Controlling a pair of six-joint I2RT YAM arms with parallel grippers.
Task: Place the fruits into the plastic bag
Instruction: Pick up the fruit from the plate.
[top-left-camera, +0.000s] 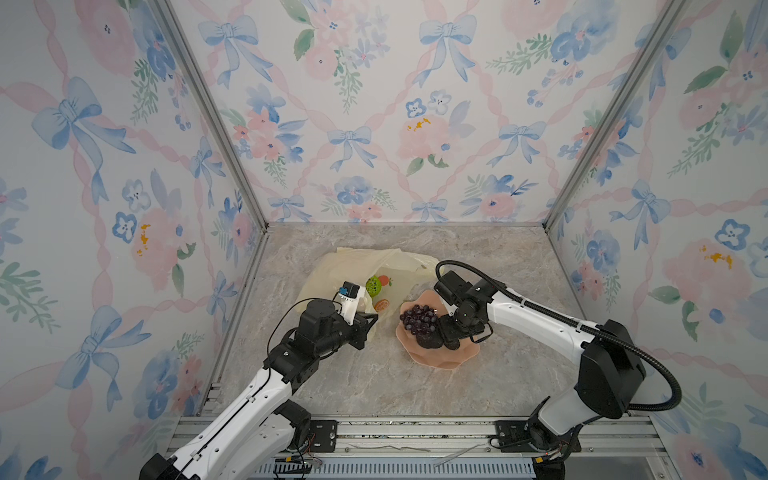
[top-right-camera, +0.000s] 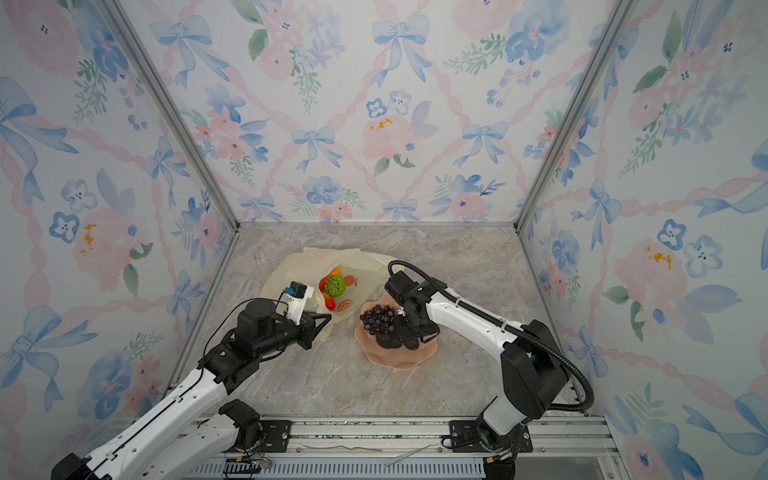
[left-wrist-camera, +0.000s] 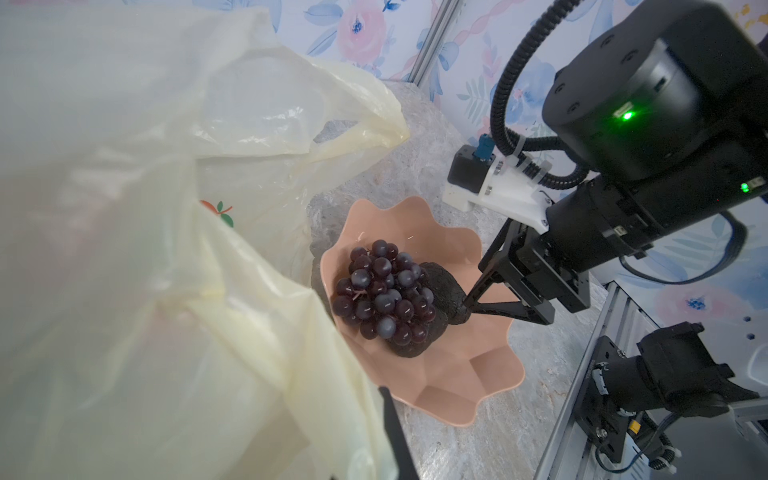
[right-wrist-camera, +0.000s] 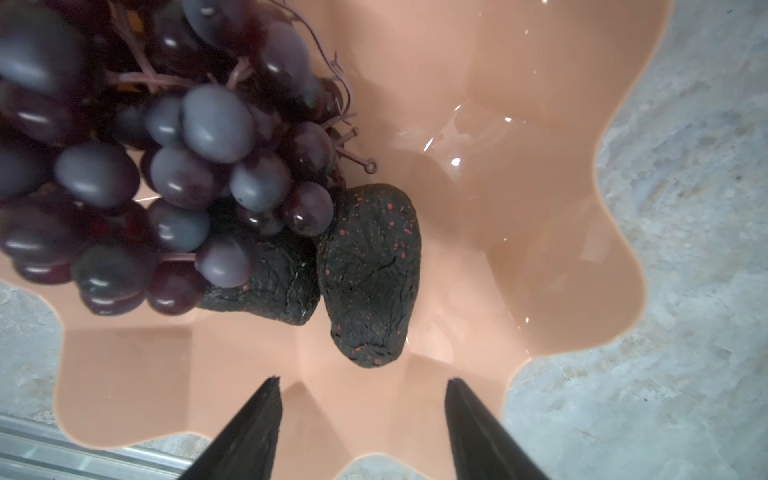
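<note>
Bench: marbled grey bench, with all the action around its middle.
Bag: the crinkly pale-yellow translucent plastic bag sprawls left of centre and reaches toward the far edge, its mouth facing the dish.
In the bag: there's the bumpy green ball sitting in the mouth, with a glossy red-orange fruit right beside it.
Left end effector: clenched on the bag's near rim, with film lifted and draped across most of the left wrist view.
Dish: the pink scalloped dish sits just beside the bag, on its right.
Grapes: the purple grape bunch is heaped on the dish's bag side.
Avocados: two dark rough ones lie touching, the exposed avocado clear and the half-buried avocado under the grapes.
Right end effector: down in the dish and released, fingers spread, with the tips right at the exposed avocado's end. Nothing is gripped, and I cannot tell whether they touch it.
</note>
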